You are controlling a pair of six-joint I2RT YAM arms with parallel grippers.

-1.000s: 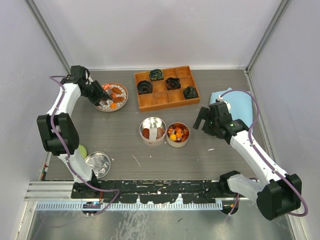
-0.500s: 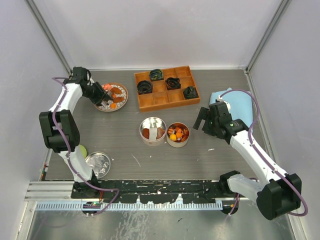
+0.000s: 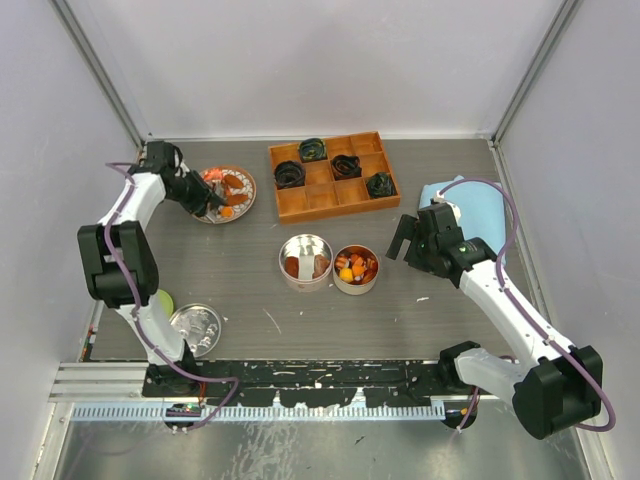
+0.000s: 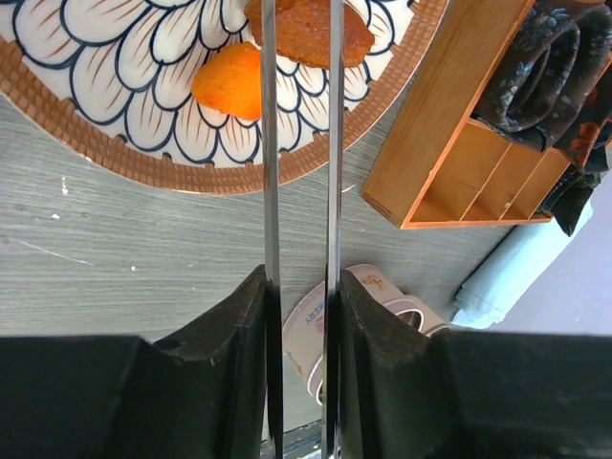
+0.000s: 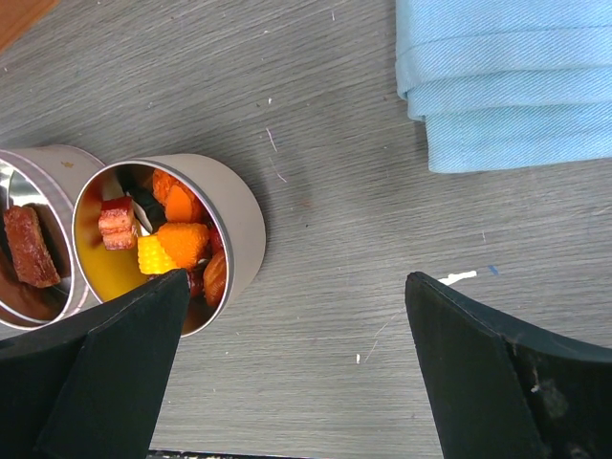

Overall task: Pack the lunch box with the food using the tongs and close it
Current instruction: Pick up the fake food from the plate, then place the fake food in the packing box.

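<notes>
My left gripper [image 3: 192, 190] is at the plate's left edge, shut on the silver tongs [image 4: 269, 143], whose two thin arms run between its fingers [image 4: 229, 325]. The tong arms reach over the patterned plate [image 4: 115, 163] and stand either side of a brown-orange piece of food [image 4: 301, 33]. An orange chunk [image 4: 229, 86] lies just left of them. The lunch box is two open round tins: one [image 3: 305, 262] holds brown pieces, the other [image 5: 239, 225] holds orange, red and yellow food [image 5: 177, 239]. My right gripper [image 5: 296, 296] hovers open and empty just right of that tin.
A wooden divided tray [image 3: 333, 175] with dark coiled lumps stands at the back centre. A folded blue cloth [image 5: 507, 86] lies at the right. A round metal lid [image 3: 195, 328] and a green object [image 3: 163, 300] sit near the left arm's base.
The left gripper has squeezed the tongs narrower and its wrist has hardly moved at the plate. The right arm has not moved.
</notes>
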